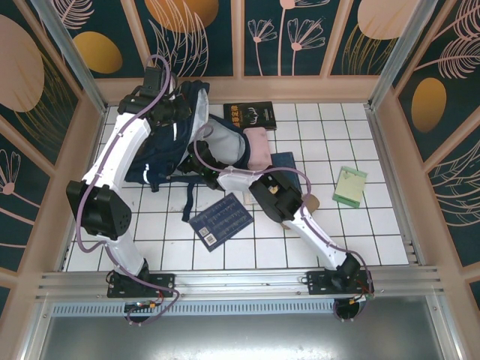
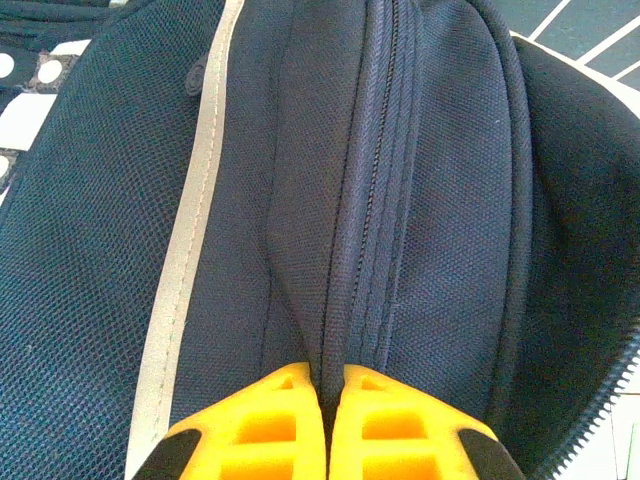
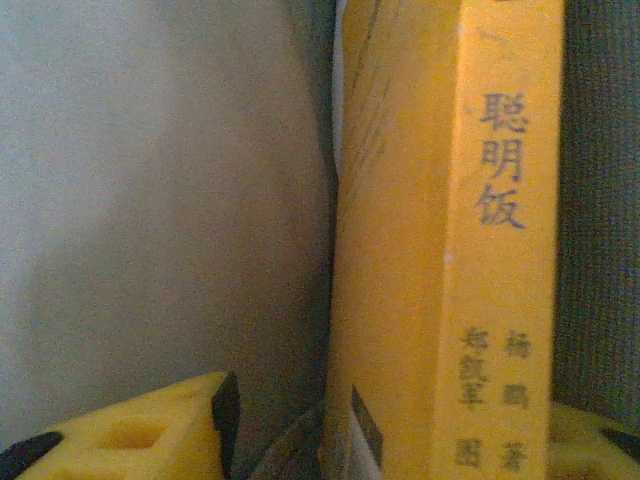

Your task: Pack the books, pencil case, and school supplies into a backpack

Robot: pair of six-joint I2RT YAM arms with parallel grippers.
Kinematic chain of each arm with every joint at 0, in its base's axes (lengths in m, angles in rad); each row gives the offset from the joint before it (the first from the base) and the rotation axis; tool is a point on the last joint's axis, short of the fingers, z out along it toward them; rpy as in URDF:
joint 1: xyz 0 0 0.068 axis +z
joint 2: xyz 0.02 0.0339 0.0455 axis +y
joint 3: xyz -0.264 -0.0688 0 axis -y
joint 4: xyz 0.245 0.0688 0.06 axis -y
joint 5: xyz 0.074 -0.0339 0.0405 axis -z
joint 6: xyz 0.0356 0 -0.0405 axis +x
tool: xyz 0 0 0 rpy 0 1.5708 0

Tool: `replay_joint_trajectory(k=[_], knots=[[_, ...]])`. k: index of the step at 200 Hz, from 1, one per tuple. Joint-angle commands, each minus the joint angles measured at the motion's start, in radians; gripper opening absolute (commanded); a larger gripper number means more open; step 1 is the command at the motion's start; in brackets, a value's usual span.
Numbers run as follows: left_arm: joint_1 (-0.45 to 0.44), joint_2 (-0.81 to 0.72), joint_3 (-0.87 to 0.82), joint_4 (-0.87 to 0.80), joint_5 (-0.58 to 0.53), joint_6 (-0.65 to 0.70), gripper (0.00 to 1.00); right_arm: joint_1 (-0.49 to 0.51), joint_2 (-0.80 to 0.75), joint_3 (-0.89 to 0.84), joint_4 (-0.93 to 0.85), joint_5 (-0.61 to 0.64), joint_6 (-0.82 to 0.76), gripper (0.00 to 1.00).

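On the mesh backpack (image 2: 450, 200), left end effector (image 2: 322, 410) clamps fabric; right end effector (image 3: 400, 410) seemingly apart around yellow book (image 3: 440, 250).

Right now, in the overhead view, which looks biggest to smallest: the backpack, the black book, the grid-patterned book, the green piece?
1. the backpack
2. the grid-patterned navy book
3. the black book and the pale green piece, too alike to rank

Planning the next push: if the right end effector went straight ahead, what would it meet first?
Probably the yellow book, upright just ahead of the right end effector; depth behind it is unclear.
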Motion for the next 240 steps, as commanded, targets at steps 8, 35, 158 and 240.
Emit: replay_joint_trajectory(k=[8,35,158,240], knots=[[0.013,-0.098,0.011,0.112,0.024,0.005,0.0,-0.035,-0.12,-0.094,-0.019,-0.053,-0.05,0.66],[0.033,-0.105,0.005,0.106,0.012,0.018,0.0,-0.04,-0.222,-0.194,-0.016,-0.011,-0.105,0.82],[0.049,-0.127,-0.044,0.117,0.002,0.036,0.0,-0.067,-0.279,-0.074,-0.625,-0.046,-0.381,0.89],[0.049,-0.14,-0.083,0.139,0.029,0.017,0.0,-0.113,-0.238,-0.179,-0.478,-0.242,-0.36,0.27]])
